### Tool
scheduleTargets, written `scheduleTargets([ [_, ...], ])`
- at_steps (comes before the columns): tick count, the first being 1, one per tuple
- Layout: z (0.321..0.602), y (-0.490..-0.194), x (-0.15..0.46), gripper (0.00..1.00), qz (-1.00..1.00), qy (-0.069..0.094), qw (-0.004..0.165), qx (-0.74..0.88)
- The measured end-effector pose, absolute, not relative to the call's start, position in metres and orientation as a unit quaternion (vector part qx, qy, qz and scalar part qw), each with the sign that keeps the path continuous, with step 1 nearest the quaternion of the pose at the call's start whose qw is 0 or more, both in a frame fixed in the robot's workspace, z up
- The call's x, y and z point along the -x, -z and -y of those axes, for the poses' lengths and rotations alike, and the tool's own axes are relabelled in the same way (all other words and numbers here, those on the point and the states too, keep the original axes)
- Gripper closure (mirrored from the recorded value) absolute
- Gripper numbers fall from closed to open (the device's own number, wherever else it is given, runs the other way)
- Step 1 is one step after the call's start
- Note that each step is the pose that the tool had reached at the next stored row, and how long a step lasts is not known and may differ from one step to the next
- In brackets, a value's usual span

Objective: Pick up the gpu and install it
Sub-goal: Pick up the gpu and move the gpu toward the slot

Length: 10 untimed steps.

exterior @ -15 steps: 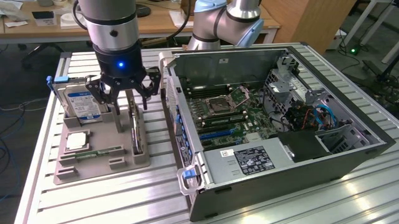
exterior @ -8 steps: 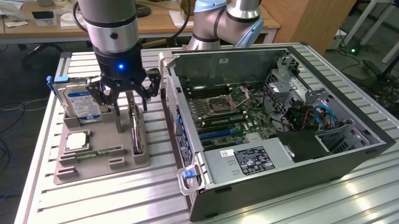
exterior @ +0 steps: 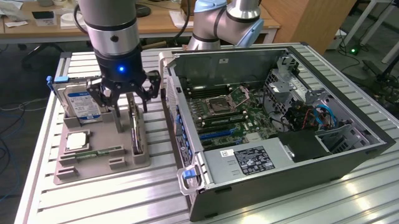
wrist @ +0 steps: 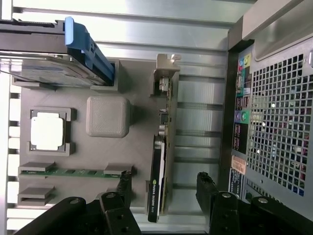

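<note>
The gpu (exterior: 136, 133) stands on its long edge in a slot of the grey parts tray (exterior: 93, 168), at the tray's side nearest the computer case. In the wrist view the gpu (wrist: 159, 166) is a thin dark card with a silvery bracket at its far end. My gripper (exterior: 128, 103) hangs just above the card with its jaws open and nothing held. In the wrist view the two black fingertips (wrist: 205, 183) straddle the card's near end, and the gripper (wrist: 164, 188) is centred over it without touching.
The open computer case (exterior: 324, 154) lies to the exterior view's right, its motherboard (exterior: 224, 112) exposed. The tray also holds a hard drive (exterior: 84, 102), a processor (exterior: 78, 140) and a green memory stick (exterior: 100, 151). The case's perforated rear wall (wrist: 274, 122) is close beside the gpu.
</note>
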<state>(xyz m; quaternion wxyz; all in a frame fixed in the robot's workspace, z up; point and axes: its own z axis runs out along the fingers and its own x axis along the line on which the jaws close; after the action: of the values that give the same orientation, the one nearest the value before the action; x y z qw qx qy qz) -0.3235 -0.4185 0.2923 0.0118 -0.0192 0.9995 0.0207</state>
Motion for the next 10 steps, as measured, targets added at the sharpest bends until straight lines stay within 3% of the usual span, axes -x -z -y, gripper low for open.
scheduleTargets([
  [10,0.4186,-0.2859,0.3278,0.35,-1.000,-0.021,0.012,0.019],
])
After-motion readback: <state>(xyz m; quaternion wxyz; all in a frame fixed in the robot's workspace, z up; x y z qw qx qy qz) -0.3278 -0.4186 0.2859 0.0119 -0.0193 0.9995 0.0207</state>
